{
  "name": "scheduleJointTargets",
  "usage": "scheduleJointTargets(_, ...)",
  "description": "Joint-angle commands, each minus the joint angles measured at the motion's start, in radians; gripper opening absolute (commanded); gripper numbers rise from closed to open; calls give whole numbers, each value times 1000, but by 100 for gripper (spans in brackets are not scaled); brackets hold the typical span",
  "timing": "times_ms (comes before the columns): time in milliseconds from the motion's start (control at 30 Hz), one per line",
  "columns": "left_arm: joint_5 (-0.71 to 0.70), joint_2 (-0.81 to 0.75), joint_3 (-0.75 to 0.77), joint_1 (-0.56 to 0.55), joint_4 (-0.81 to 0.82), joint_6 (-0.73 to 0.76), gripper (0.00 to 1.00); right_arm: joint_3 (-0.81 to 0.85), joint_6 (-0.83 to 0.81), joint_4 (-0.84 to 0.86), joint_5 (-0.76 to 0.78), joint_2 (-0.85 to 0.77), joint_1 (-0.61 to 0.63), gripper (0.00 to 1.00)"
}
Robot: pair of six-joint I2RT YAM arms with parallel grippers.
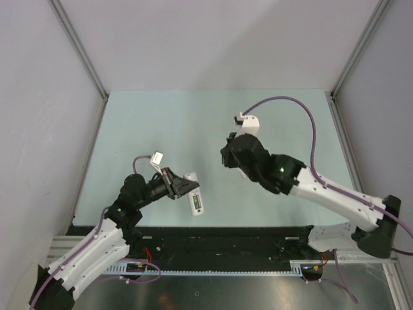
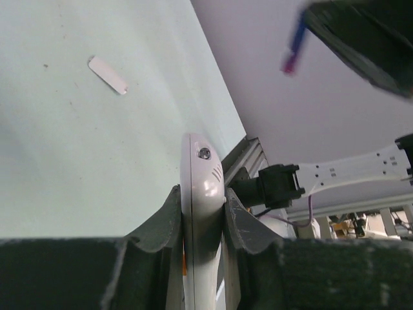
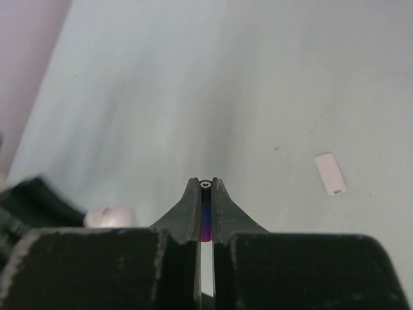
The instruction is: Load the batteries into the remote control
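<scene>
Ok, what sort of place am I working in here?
Probably a lab robot cell, not a home: a bare pale-green table, plain grey panel walls framed by aluminium posts, and a metal rail along the near edge.

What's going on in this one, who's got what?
The left gripper is shut on the white remote control in the air above the table. The right gripper is shut on the purple-blue battery, held in the air apart from the remote, so it is not yet loaded. A small white flat piece, perhaps the battery cover, lies on the table. The green battery is in the remote.
</scene>
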Motion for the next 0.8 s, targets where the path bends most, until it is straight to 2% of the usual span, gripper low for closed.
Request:
scheduleJointTargets(0, -29, 87, 96, -4, 83, -26, 0, -114, -186, 145, 93, -76, 108, 0)
scheduleJointTargets(433, -19, 284, 159, -5, 327, -153, 0, -355, -367, 598, 145, -241, 304, 0)
scheduleJointTargets(767, -58, 296, 168, -5, 391, -205, 0, -361, -436, 693, 231, -221, 397, 0)
